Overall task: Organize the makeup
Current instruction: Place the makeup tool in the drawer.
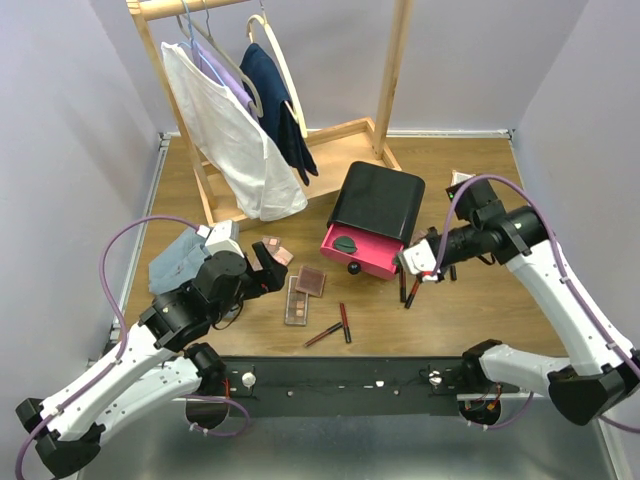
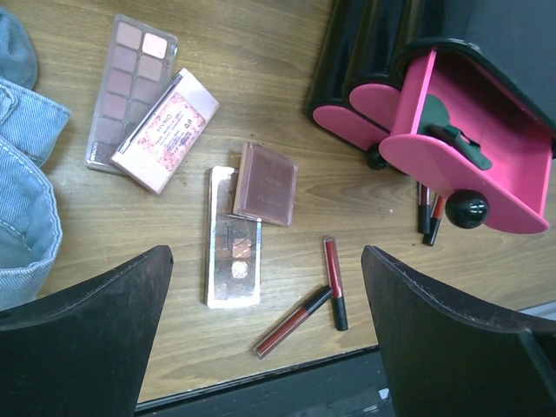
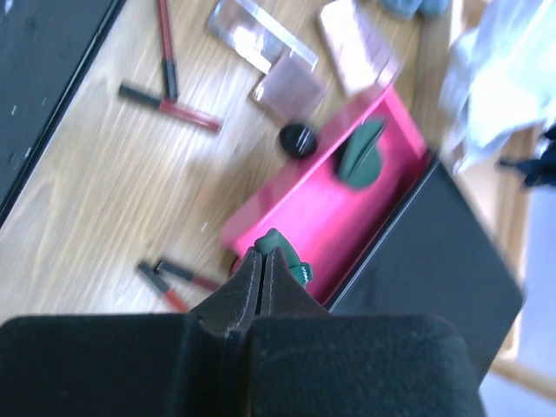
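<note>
Closest up, L pincer (image 2: 267, 256) shows as two dark fingers (image 2: 87, 339) in the bottom corners of the left wrist view. It's spread wide w/ nothing between, hanging over the wood table (image 2: 261, 52).

Far left edge: bunched denim cloth (image 2: 26, 200). Upper left: long eyeshadow palette (image 2: 122, 78), w/ a pink-white case (image 2: 167, 130) lying across its lower right corner. Centre: mirrored palette (image 2: 233, 261), its top end overlapped by a square brown case (image 2: 268, 182). Just right of that, btw my fingers, two lip tubes (image 2: 334, 282) lie in a V, touching or nearly so, near the table's front edge.

Right side: black box (image 2: 504, 35) w/ one pink drawer (image 2: 408, 156) standing open and two others shut. One green compact (image 2: 452, 130) lies inside the open one. That drawer's front & black knob (image 2: 467, 208) overhang a second pair of tubes (image 2: 426, 208) and hide most of them.

Right wrist view: R pincer (image 3: 263, 256) is pressed fully together, low centre of frame, at the open drawer's near corner. A green piece (image 3: 280, 241) pokes out right behind the tips. My own fingers block it, so can't tell if I'm nipping it or it just lies there.

Top view, upper left to centre: clothes rack (image 1: 390, 60) stands behind the box, w/ a white shirt (image 1: 230, 140) and a navy garment (image 1: 275, 100) to its right.
</note>
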